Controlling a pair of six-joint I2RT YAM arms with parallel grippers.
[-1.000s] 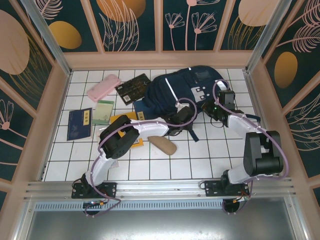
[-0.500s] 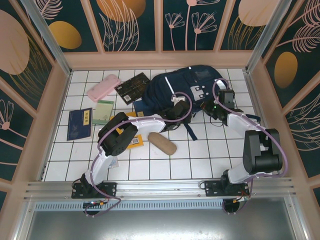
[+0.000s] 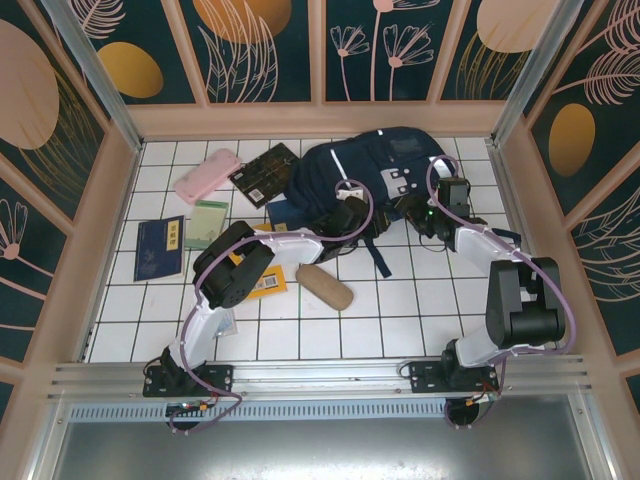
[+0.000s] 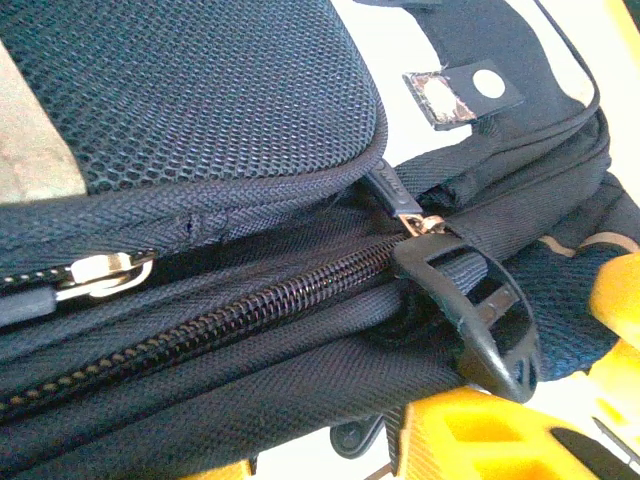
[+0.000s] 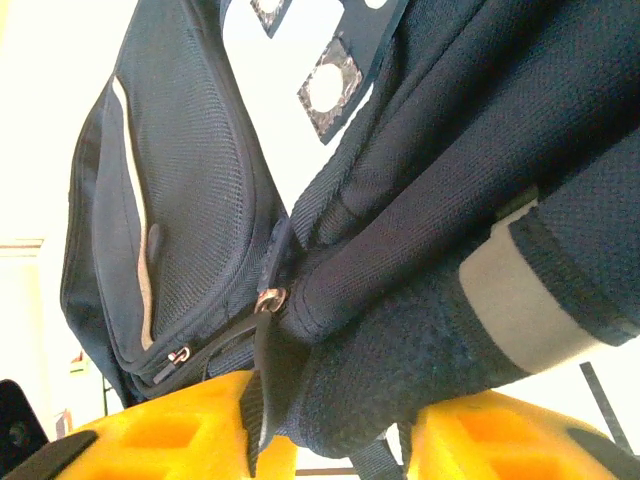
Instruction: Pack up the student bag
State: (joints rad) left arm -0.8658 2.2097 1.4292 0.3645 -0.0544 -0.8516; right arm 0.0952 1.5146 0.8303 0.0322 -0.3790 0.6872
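Student bag (image 3: 390, 165) lies far, right of centre, on the tiles (image 3: 400, 310), zip (image 4: 250, 310) shut. Right claw (image 5: 340, 440) is part open around a fold of it. Left claw (image 3: 345, 217) sits at the zip, grip unclear. Opening seems in hand; next, draw the zip.

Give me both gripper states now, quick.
Left gripper: cannot be told; it sits at the zipper of the student bag.
Right gripper: part open around a fold of the student bag.
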